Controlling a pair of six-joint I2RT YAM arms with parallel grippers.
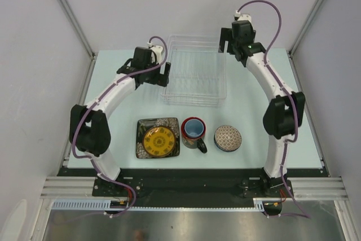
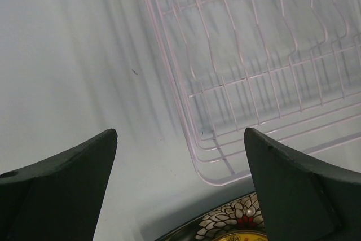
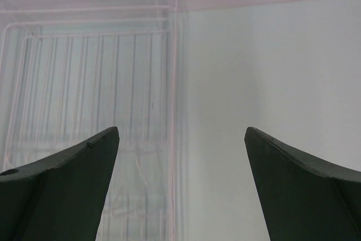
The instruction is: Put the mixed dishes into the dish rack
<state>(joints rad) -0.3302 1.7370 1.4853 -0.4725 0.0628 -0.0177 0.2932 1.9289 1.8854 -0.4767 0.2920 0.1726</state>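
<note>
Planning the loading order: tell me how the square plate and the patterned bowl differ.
The square plate is dark with a yellow centre; the patterned bowl is round. The plate is wider and flatter, the bowl smaller. The plate lies left of the red mug, the bowl right. Both rest outside the dish rack.

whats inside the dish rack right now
Only its own ribs; the dish rack is empty. The plate, mug and bowl sit on the table outside it. Nothing covers its floor.

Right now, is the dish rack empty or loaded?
Empty: the dish rack shows only bare ribs, and the square plate, red mug and patterned bowl stand on the table outside it.
</note>
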